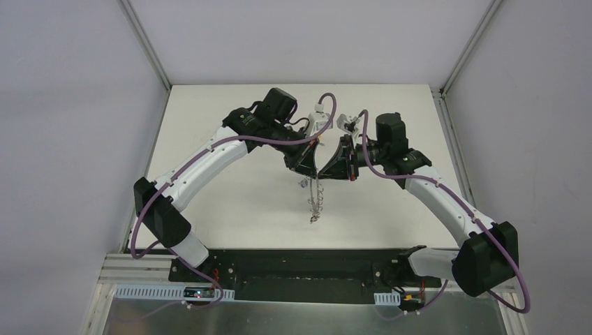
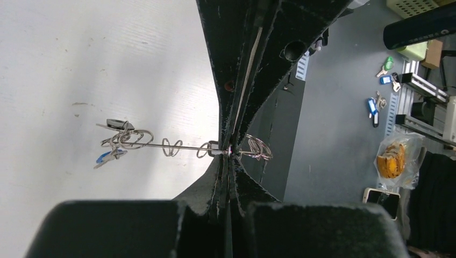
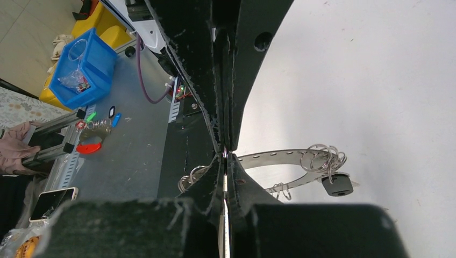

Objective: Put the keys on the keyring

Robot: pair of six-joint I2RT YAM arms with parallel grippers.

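Keyring (image 3: 279,157) held in the air between two robot arms, above the middle of a white table (image 1: 230,139). The left gripper (image 2: 228,150) is pinched fully closed on its rim, seen edge-on. The right gripper (image 3: 225,156) is also clamped tight on the flat grey band. A black-headed key (image 3: 337,184) and a blue-headed key (image 2: 105,157) dangle from its wire loops.

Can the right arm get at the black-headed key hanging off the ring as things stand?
Probably not yet: the right pincer is shut on the flat grey metal keyring. The small black-headed key dangles from wire loops further along it, otherwise unobstructed.
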